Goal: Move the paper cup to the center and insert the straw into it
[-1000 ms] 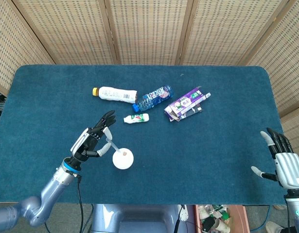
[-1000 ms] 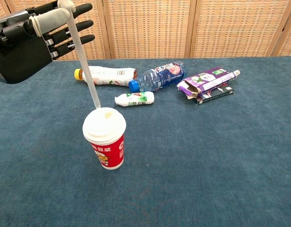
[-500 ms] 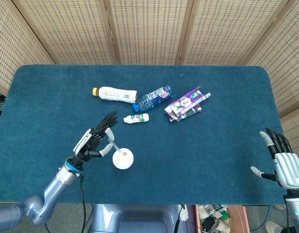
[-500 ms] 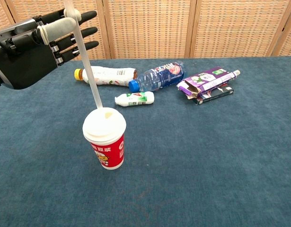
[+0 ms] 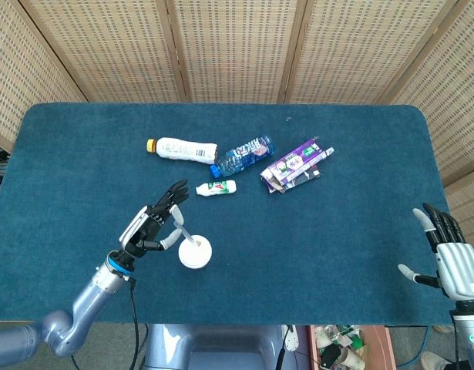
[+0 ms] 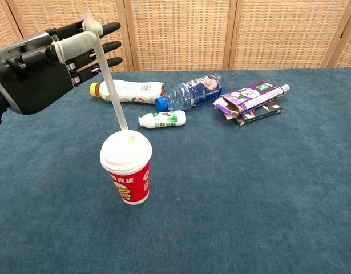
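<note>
White straw (image 6: 109, 94) pinched in my left hand (image 6: 35, 71) has its tip at the paper cup (image 6: 127, 166) lid just below; pushing it in remains, right hand (image 5: 456, 262) spread and idle.

You have a matt, napped dark blue cloth (image 6: 266, 188) over the table. The paper cup (image 6: 129, 181) looks like glossy printed red paper under a smooth, matt white plastic lid (image 6: 125, 150). Your straw (image 6: 107, 80) is smooth translucent white plastic. The left hand (image 6: 35, 68) shows matt black plastic casing with pale grey rubbery covers on some fingers; the right hand (image 5: 456, 266) has a glossy white shell. The clear water bottle (image 6: 189, 91) is shiny crinkled plastic, and the purple carton (image 6: 249, 98) is glossy printed card. Behind, the screen panels (image 6: 181, 34) are rough woven cane in wood frames.
</note>
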`<state>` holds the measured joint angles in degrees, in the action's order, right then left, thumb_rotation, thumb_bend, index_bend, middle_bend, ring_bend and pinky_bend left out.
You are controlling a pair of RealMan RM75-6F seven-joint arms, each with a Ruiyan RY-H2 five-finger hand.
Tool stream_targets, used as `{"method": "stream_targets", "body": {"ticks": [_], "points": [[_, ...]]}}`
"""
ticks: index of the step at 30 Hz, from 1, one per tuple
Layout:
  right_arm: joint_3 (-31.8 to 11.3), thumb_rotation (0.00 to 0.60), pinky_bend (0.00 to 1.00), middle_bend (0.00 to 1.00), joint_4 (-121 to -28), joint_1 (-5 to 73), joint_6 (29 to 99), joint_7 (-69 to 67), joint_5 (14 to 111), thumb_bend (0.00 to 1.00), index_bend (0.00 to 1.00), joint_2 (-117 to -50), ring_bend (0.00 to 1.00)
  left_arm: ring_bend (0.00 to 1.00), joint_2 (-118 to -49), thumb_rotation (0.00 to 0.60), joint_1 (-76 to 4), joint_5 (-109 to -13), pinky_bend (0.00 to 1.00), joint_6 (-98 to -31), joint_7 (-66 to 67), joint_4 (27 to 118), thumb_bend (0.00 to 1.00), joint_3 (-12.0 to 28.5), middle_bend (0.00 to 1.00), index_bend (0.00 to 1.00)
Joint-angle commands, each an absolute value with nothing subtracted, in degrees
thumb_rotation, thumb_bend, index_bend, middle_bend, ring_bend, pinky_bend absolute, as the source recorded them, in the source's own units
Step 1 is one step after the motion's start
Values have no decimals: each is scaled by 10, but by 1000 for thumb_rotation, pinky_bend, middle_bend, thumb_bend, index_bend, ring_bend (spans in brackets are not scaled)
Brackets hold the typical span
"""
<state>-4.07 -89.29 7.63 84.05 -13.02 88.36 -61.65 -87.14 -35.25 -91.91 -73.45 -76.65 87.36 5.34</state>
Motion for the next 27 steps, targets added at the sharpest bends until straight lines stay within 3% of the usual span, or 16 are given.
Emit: {"method": "stream_targets", "body": {"ticks": [1, 27], "points": [[-41, 600, 0, 0, -893, 77, 839, -131, 883, 0, 18, -617, 0, 0, -872, 600, -353, -919, 0, -734, -767, 871, 424, 53, 0, 615], [-41, 600, 0, 0, -889, 77, 837, -135, 882, 0, 18, -617, 0, 0, -921, 600, -350, -913, 0, -724, -770, 805, 424, 36, 0, 615]]}}
